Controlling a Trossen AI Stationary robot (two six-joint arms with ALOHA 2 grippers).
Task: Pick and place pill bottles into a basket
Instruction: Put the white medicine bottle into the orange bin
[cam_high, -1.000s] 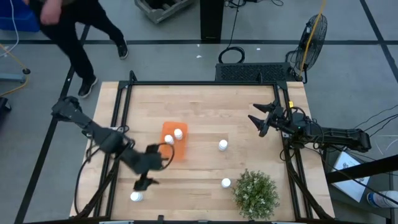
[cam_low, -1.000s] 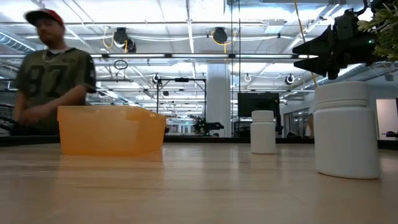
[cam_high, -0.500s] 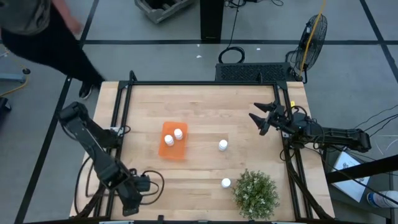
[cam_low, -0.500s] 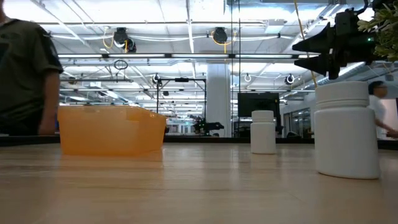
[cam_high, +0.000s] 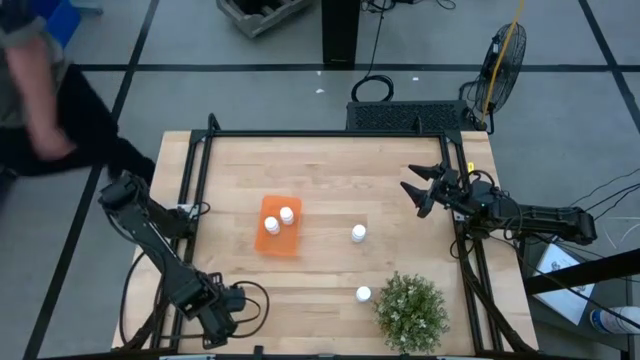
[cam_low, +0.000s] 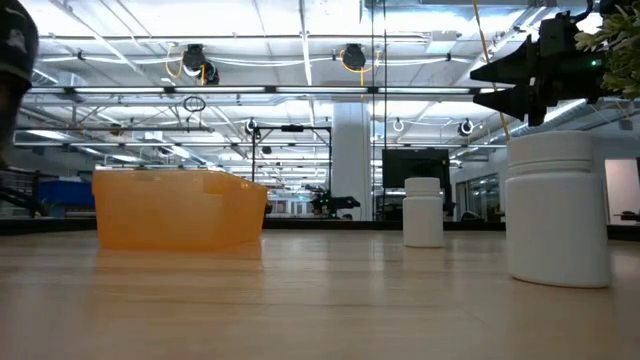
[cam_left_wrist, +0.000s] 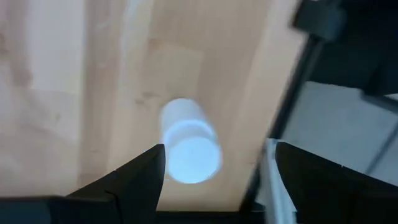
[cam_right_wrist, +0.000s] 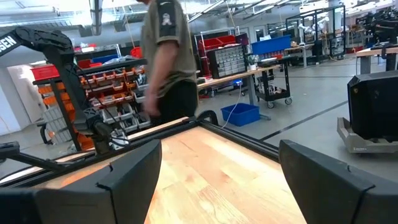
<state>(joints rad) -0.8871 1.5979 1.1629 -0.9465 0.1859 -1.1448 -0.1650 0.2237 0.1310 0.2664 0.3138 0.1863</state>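
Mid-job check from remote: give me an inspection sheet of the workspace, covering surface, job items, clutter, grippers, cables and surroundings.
Surface: wooden table inside a black frame.
Job's things: orange basket holds two pill bottles. Two loose bottles stand on the table, one mid-table, one beside the plant. A fifth bottle shows only in the left wrist view.
Clutter: green bushy plant at the table's near right corner.
Grippers: left gripper open at the near left corner, above the fifth bottle. Right gripper open, raised at the right edge.
Cables: loops by the left arm.
Surroundings: person beyond the far left corner; fan.
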